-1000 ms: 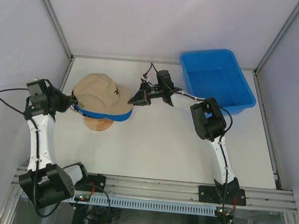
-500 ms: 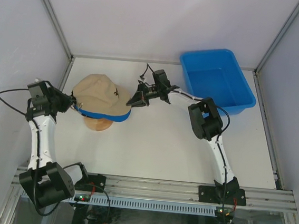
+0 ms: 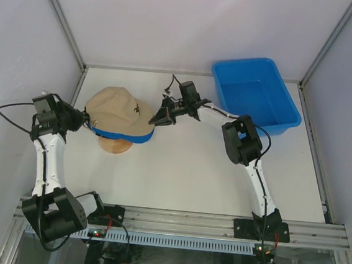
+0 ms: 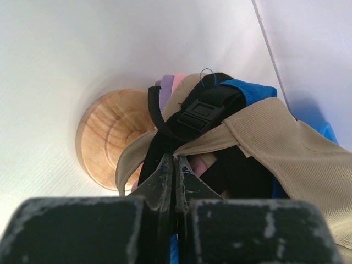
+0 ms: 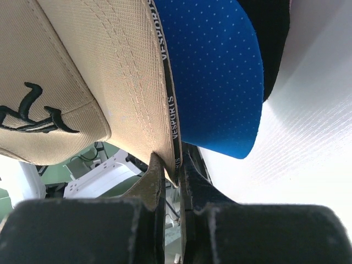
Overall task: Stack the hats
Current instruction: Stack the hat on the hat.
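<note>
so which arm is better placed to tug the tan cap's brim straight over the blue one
Right: the right end effector pinches the tan cap by its brim edge; the left end effector sits shut behind it.

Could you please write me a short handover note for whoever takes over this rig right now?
Left gripper: shut at the back of the hat stack; whether it pinches fabric is unclear.
Right gripper: shut on the tan cap's brim.
Hats: tan cap on top, blue cap and black cap beneath, edges of a pink cap and a lavender cap at the back, all on the wooden stand.
Blue bin: no hat inside.
Done: every visible hat is stacked.
Left: probably settle the tan cap, open both grippers, withdraw.
</note>
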`<action>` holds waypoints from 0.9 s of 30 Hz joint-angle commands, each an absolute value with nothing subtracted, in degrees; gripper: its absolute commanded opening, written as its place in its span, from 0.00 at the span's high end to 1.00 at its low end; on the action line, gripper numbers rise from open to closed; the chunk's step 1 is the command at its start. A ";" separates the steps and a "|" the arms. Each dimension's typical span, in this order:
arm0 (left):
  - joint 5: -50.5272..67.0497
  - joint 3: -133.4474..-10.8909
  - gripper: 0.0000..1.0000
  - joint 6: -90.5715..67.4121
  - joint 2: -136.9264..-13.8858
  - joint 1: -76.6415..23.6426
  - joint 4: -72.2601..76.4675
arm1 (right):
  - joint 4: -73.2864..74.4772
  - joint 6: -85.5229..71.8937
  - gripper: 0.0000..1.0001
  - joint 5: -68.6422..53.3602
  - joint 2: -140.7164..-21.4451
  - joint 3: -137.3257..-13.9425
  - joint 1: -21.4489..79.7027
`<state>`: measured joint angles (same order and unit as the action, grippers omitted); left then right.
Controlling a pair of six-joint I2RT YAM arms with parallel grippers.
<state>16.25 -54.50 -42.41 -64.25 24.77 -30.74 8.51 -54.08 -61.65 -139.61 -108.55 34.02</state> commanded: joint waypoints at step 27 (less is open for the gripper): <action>15.19 -57.70 0.57 -45.21 -62.58 25.08 -37.92 | 15.37 -50.65 0.71 -47.74 -134.73 -105.56 30.42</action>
<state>16.62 -55.27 -44.49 -64.05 24.69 -34.00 14.13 -52.82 -50.11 -137.27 -105.71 30.72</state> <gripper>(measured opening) 0.420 0.284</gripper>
